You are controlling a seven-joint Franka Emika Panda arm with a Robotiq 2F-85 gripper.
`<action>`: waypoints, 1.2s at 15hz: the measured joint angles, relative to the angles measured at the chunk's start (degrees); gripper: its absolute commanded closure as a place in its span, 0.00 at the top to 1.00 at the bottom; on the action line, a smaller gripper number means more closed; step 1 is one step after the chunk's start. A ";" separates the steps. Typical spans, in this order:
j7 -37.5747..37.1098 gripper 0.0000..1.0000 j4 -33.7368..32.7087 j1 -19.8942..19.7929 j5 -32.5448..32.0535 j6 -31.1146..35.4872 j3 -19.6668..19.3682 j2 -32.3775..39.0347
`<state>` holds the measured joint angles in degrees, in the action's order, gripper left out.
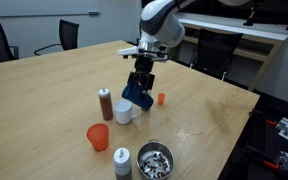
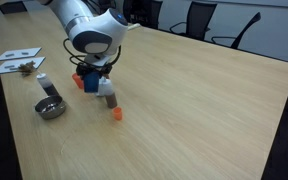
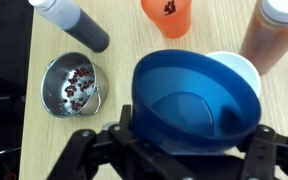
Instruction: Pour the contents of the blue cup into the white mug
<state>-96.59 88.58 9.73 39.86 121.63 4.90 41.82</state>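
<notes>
My gripper [image 1: 141, 82] is shut on the blue cup [image 1: 136, 95], a dark blue tumbler held tilted just above the white mug [image 1: 123, 112]. In the wrist view the blue cup [image 3: 196, 100] fills the middle between my jaws [image 3: 174, 150], its open mouth facing the camera, and the white mug's rim [image 3: 242, 66] peeks out behind it on the right. In an exterior view the blue cup [image 2: 90, 84] hangs under my gripper [image 2: 94, 72], which mostly hides the mug.
An orange-red cup [image 1: 98, 136] [image 3: 165, 15], a brown bottle [image 1: 106, 104] [image 3: 278, 40], a dark shaker with white cap [image 1: 122, 161] [image 3: 72, 22], a metal bowl of pieces [image 1: 155, 159] [image 3: 72, 84] and a small orange item [image 1: 161, 98] stand around. The table edge [image 1: 234, 140] lies nearby.
</notes>
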 measured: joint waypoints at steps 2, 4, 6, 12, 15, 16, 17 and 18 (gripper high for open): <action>-2.13 0.64 -0.10 0.16 -0.47 -0.20 -0.11 0.18; -4.60 0.64 -0.57 0.17 -1.44 -0.55 -0.15 0.33; -7.87 0.64 -1.75 0.19 -3.23 -1.79 -0.27 0.54; -18.28 0.64 -8.48 0.73 -10.70 -11.57 -0.31 2.24; -22.78 0.64 -14.23 1.24 -14.53 -17.82 -0.30 5.65; -23.82 0.64 -16.51 1.46 -15.71 -19.71 -0.30 7.03; -24.61 0.64 -18.95 1.69 -16.84 -21.40 -0.30 8.45; -25.23 0.64 -21.61 1.94 -17.92 -23.02 -0.30 9.94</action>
<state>-121.82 66.97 11.67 21.94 98.61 4.60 51.76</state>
